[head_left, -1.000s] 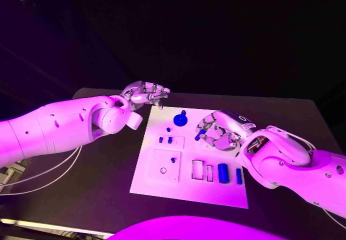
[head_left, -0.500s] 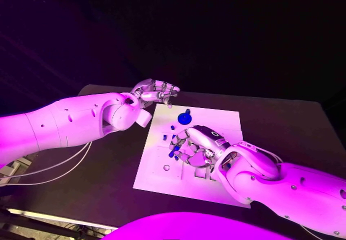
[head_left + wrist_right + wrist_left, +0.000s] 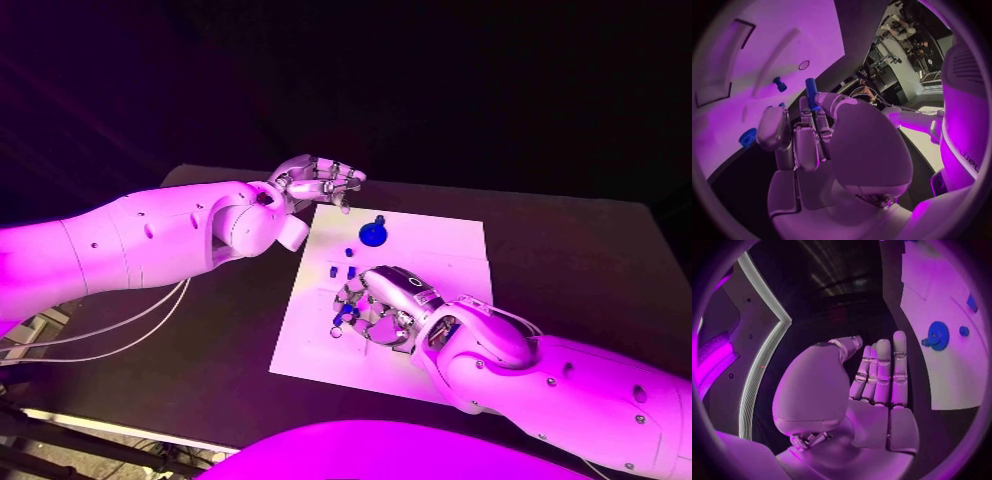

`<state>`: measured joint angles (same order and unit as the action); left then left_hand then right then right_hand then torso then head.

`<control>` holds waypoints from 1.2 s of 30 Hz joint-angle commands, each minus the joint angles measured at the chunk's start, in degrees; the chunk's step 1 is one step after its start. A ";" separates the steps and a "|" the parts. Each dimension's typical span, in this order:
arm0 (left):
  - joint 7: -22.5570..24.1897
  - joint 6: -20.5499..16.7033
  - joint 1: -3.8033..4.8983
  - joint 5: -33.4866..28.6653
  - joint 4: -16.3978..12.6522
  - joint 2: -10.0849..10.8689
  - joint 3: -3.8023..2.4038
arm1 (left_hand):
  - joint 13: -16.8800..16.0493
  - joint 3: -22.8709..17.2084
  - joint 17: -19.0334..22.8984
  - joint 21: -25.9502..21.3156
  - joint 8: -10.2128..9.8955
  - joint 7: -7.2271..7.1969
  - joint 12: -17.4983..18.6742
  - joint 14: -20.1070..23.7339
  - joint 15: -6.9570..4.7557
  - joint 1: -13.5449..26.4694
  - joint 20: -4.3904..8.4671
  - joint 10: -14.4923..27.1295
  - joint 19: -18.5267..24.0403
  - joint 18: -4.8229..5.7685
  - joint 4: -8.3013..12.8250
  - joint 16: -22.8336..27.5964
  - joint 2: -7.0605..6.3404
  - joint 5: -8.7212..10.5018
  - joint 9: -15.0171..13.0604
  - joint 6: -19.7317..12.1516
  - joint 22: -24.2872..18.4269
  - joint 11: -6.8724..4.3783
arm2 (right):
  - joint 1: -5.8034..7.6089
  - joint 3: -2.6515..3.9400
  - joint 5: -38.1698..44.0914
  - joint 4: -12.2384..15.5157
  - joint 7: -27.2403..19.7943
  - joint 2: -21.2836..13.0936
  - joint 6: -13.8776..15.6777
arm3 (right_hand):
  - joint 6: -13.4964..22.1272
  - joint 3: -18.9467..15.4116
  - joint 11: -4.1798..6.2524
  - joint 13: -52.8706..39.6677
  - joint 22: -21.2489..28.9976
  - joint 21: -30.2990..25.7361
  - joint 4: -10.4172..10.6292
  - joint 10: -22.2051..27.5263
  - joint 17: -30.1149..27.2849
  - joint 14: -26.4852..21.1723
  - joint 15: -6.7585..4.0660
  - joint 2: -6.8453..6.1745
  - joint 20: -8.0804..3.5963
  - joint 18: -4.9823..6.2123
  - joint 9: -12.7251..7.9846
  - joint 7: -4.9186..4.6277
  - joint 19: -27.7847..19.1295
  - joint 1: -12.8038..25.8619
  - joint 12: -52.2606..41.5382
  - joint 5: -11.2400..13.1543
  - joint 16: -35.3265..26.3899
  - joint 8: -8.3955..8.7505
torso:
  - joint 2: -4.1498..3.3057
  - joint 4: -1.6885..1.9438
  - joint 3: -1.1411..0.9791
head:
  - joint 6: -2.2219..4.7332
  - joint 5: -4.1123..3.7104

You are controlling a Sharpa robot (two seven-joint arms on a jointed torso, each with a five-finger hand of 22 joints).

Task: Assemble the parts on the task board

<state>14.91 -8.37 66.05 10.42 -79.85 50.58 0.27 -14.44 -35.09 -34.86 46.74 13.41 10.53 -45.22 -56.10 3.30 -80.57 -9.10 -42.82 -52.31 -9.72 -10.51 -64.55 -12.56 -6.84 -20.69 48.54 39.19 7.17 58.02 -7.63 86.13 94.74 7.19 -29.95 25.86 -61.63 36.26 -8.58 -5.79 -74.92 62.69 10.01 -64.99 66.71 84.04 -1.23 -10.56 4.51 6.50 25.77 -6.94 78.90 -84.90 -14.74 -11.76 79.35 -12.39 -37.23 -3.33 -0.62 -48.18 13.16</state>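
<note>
The white task board [image 3: 440,245] lies in the middle of the black table. A blue gear [image 3: 374,235] sits at its far edge, with three small blue pegs [image 3: 343,270] nearer. My right hand [image 3: 384,305] hovers over the board's near left part. It pinches a blue pin [image 3: 811,93] between thumb and fingers, close to a round hole [image 3: 804,65] and a standing blue peg [image 3: 779,84]. My left hand [image 3: 320,183] hangs off the board's far left corner, fingers held side by side with nothing in them [image 3: 879,372]. The gear [image 3: 937,335] lies to the right of it.
Shallow rectangular recesses [image 3: 731,35] are cut into the board [image 3: 786,30]. Black table [image 3: 577,250] stretches to the board's right and the near left [image 3: 216,350]. White cables [image 3: 101,340] hang off the table's left side under my left arm.
My right hand has swung from the board's right-middle to its near left part, carrying the blue pin. My left hand has stayed by the far left corner.
</note>
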 commanded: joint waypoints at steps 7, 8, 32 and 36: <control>0.43 0.83 0.02 -0.35 -0.03 -0.15 -0.01 | 0.05 0.31 -0.05 -0.28 0.38 0.26 0.20 0.11 0.24 0.19 0.10 0.24 -0.36 -0.81 0.15 -0.17 0.49 -0.20 0.06 -0.25 -0.05 0.24 | -0.52 -0.31 3.49 -1.01 1.56 0.96 -0.75 | 0.24 0.78 5.56 -0.11 -1.38 -0.01 -0.61 -5.80 -0.02 1.69 -0.20 0.43 -0.10 -1.03 0.12 -0.26 0.24 -0.07 -0.10 -0.17 0.12 -0.26 | -0.01 -0.02 0.01 | -0.43 0.34; 0.43 0.84 0.02 -0.35 -0.02 -0.15 -0.01 | 0.05 0.31 -0.05 -0.28 0.38 0.26 0.20 0.11 0.24 0.19 0.10 0.24 -0.36 -0.81 0.15 -0.17 0.49 -0.20 0.06 -0.25 -0.05 0.24 | -0.58 -0.33 3.63 -1.11 1.77 1.06 -0.83 | 0.24 0.78 5.56 -0.11 -1.38 -0.01 -0.61 -5.80 -0.02 1.69 -0.20 0.43 -0.10 -1.03 0.12 -0.26 0.24 -0.07 -0.10 -0.17 0.12 -0.26 | -0.02 -0.03 0.00 | -0.46 0.36; 0.37 0.99 0.02 -0.35 0.06 -0.13 -0.01 | 0.08 0.34 -0.08 -0.33 0.41 0.25 0.18 0.13 0.23 0.19 0.10 0.26 -0.38 -0.82 0.16 -0.16 0.53 -0.19 0.07 -0.28 -0.08 0.23 | -1.14 -0.55 4.74 -1.20 2.99 1.57 -4.77 | 0.32 1.01 5.53 -0.15 -1.40 -0.08 -0.92 -5.83 0.01 1.71 -0.18 0.48 -0.08 -1.02 0.27 -0.29 0.20 0.21 0.01 -0.15 0.14 -0.35 | -0.01 -0.02 -0.04 | -1.20 0.51; 0.36 0.98 0.02 -0.35 0.05 -0.10 -0.01 | 0.08 0.34 -0.08 -0.33 0.41 0.25 0.18 0.13 0.23 0.19 0.10 0.26 -0.38 -0.82 0.16 -0.16 0.53 -0.19 0.07 -0.28 -0.08 0.23 | -1.20 -0.57 5.06 -1.26 3.19 1.64 -4.91 | 0.32 1.01 5.53 -0.15 -1.40 -0.08 -0.92 -5.83 0.01 1.71 -0.18 0.48 -0.08 -1.02 0.27 -0.29 0.20 0.21 0.01 -0.15 0.14 -0.35 | -0.02 -0.03 -0.02 | -1.26 0.48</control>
<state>14.89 -8.34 66.05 10.37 -79.75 50.55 0.28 -14.45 -34.93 -34.85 46.74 13.62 10.53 -45.22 -56.10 3.30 -80.57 -9.10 -42.82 -52.31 -9.72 -10.35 -64.54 -12.56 -6.84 -20.70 48.54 39.20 7.17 56.93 -8.15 90.14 93.48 9.98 -28.36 22.30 -61.44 36.24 -8.57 -5.83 -74.95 62.68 9.85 -64.98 66.72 84.04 -1.22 -10.56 4.52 6.57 25.95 -6.91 78.90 -84.90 -14.39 -11.60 79.35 -12.58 -37.23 -3.38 -0.64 -49.37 13.63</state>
